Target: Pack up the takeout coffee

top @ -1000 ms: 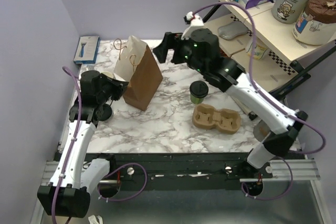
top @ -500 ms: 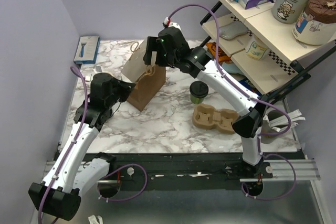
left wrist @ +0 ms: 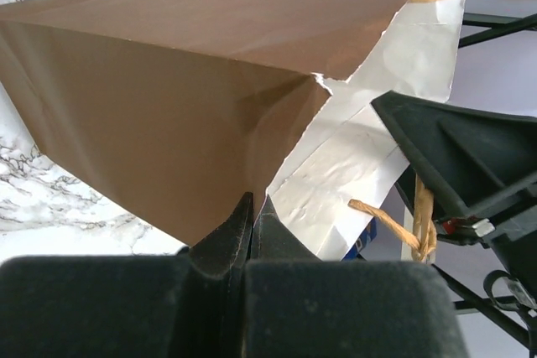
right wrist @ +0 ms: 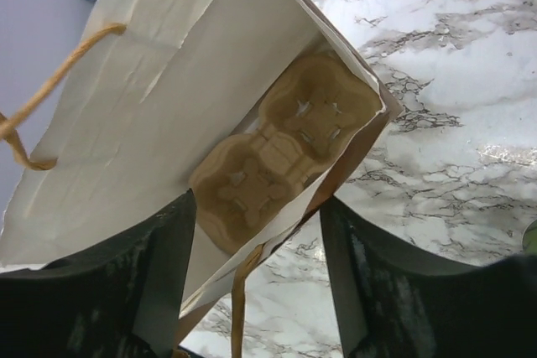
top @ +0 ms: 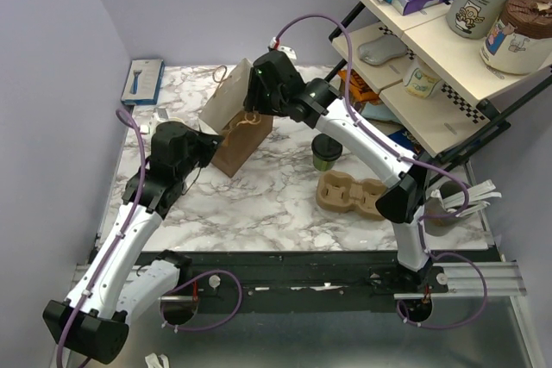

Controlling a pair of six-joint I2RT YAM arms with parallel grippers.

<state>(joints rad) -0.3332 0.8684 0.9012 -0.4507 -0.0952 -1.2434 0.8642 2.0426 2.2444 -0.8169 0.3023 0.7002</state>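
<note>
**A:** Top external view: what changed for us in the last second?

**B:** Our right gripper (right wrist: 258, 241) swung in over the bag (top: 237, 131). Its jaws are apart but narrowing, with the bag's wall between them (nothing clamped yet). Our left gripper (left wrist: 252, 217) is clenched on the bag's edge.

**A:** And the coffee (top: 326, 151)?

**B:** It stands upright on the table (top: 259, 204), at 3 o'clock from the bag. We judge we're only opening the bag.

**A:** Room?

**B:** It's tight. A tray (right wrist: 285, 153) already lies inside the bag, the wall is close at 9 o'clock and the shelf (top: 431, 84) crowds 2 o'clock. Our right arm also stretches past the cup.
</note>
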